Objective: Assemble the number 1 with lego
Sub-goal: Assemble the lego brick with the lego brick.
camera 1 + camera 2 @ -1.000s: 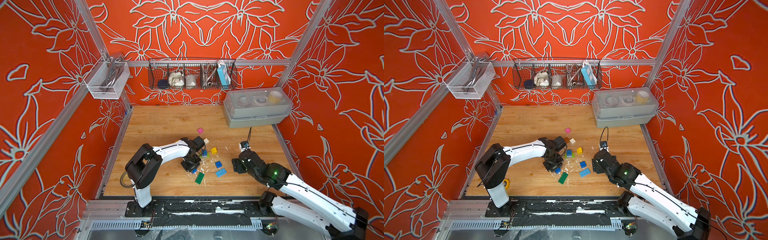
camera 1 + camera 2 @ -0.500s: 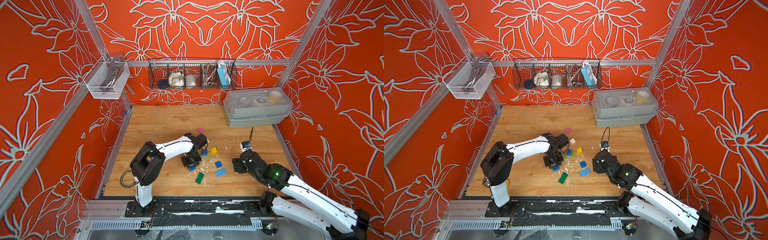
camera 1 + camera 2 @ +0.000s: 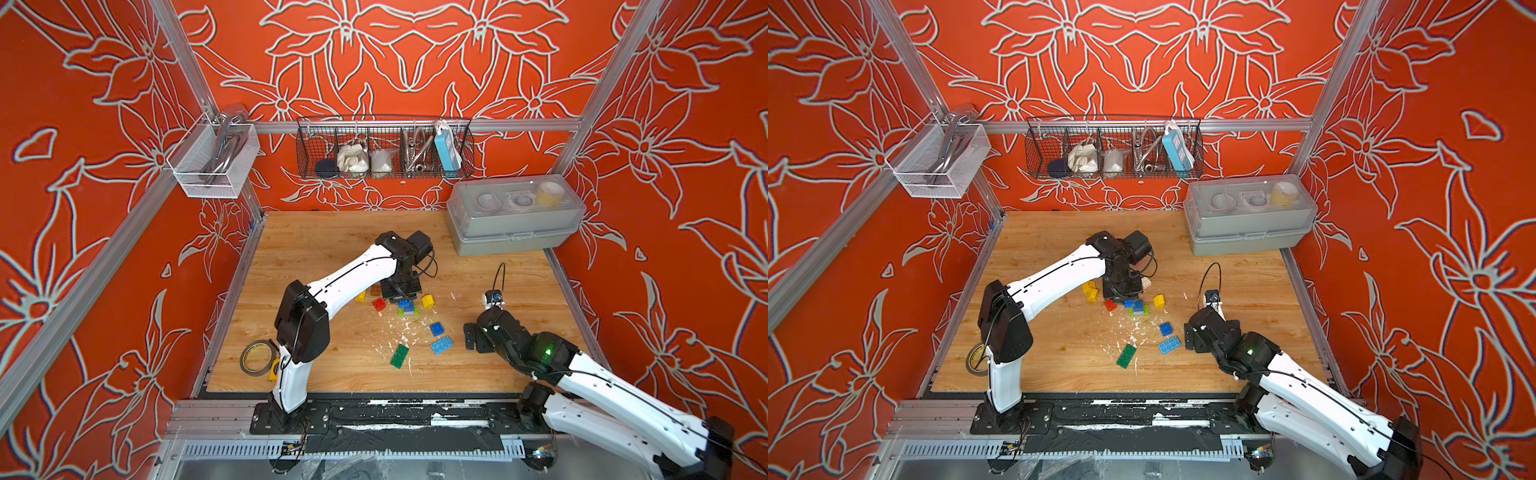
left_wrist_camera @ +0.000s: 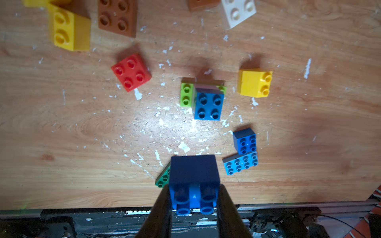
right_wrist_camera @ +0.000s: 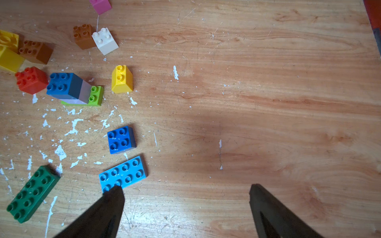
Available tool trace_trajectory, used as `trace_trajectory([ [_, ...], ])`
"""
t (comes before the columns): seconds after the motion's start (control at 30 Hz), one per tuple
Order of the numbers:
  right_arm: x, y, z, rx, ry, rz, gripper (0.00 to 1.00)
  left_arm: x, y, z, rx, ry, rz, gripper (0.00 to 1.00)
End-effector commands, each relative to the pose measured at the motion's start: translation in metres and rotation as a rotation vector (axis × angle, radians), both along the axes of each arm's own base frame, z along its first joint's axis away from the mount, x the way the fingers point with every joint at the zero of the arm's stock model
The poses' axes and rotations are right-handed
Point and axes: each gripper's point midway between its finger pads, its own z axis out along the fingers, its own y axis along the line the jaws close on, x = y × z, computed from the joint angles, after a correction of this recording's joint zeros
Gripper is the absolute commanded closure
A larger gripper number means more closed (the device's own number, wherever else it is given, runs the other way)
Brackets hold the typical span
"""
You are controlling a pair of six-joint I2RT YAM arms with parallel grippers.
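Left pincer [image 4: 193,191] is clamped on a blue brick [image 4: 193,171], studs toward the wrist camera. It hangs over the middle of the bench [image 3: 332,232], just behind the stack [image 3: 406,308].

The lego lies in a loose cluster mid-bench, well clear of every edge. Farthest toward the left edge are two yellow bricks [image 3: 1090,291], touching each other, with a brown brick [image 5: 36,51] against them. Next comes a red brick [image 3: 379,304], studs up. The stack stands beside it: a blue block on a lilac one, pressed onto a lime plate [image 4: 186,94] whose end studs show bare. A sloped yellow brick [image 3: 428,301] stands upright, studs up, just right of that. Toward the back edge a white brick [image 5: 105,41] touches a second brown brick [image 5: 83,36], with a pink brick [image 5: 101,6] beyond. Toward the front edge lie a green plate [image 3: 399,356], then a loose blue brick [image 3: 436,329] just beside a light blue plate [image 3: 441,345].

Right pincer [image 5: 185,189] gapes wide and grips nothing, hovering right of the light blue plate. One tip overlaps that plate's corner in the wrist view, but does not touch it.
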Motion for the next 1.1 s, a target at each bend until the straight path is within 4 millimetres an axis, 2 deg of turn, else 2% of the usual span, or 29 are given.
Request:
trace_trajectory([
  [0.0, 0.001, -0.005, 0.002, 0.009, -0.015, -0.035, 0.00, -0.007, 0.000, -0.011, 0.051, 0.075, -0.060, 0.84],
  [0.43, -0.002, -0.009, 0.000, 0.010, -0.014, -0.041, 0.00, 0.024, -0.016, -0.032, 0.011, 0.055, -0.115, 0.93],
  [0.67, -0.002, -0.009, 0.000, 0.008, -0.015, -0.040, 0.00, 0.026, -0.016, -0.044, -0.007, 0.064, -0.138, 0.99],
  [1.07, -0.002, -0.008, -0.001, 0.004, -0.010, -0.038, 0.00, 0.022, -0.007, -0.062, 0.037, 0.107, -0.175, 1.00],
])
